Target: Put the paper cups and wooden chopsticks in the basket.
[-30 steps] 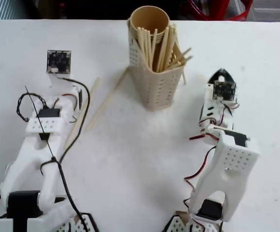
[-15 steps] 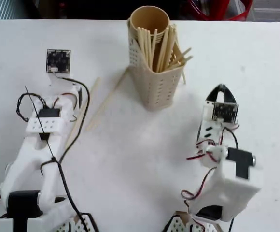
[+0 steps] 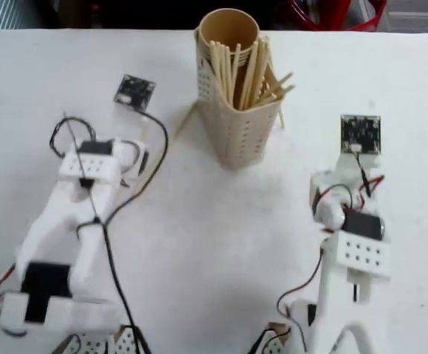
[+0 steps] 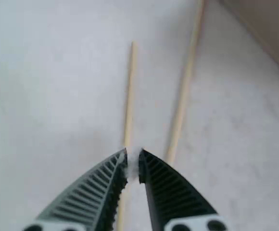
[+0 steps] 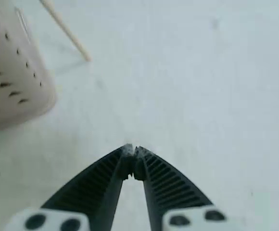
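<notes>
Far edge: the worktop point(image 3: 214, 243) ends along the top of the high view, just behind the basket point(image 3: 236, 133), with dark room beyond it.
Open room: a wide bare stretch of worktop lies between the two arms, in front of the basket, and another runs from the basket's right side to the right arm point(image 3: 354, 251).
Basket: pale, perforated and tall, standing upright near the middle of the far edge.
Paper cups: a stack of nested tan paper cups point(image 3: 229, 29) stands upright in the basket's rear part with its mouth open.
Basket sticks: a bundle of pale wooden chopsticks point(image 3: 251, 70) leans inside the basket beside the cups, tips fanning out over the right rim.
Loose sticks: a near chopstick point(image 4: 130, 91) and a far chopstick point(image 4: 183, 91) lie flat on the worktop, almost parallel, to the left of the basket.
Left arm: the left arm point(image 3: 74, 214) reaches over the loose pair and covers most of it in the high view.
Left tool: the left tool point(image 4: 132, 161) hangs low over the near chopstick, its jaws parted by a narrow slit and gripping nothing; the stick passes under one finger.
Right tool: the right tool point(image 5: 133, 150) hangs over bare worktop right of the basket, tips pressed together and empty.
</notes>
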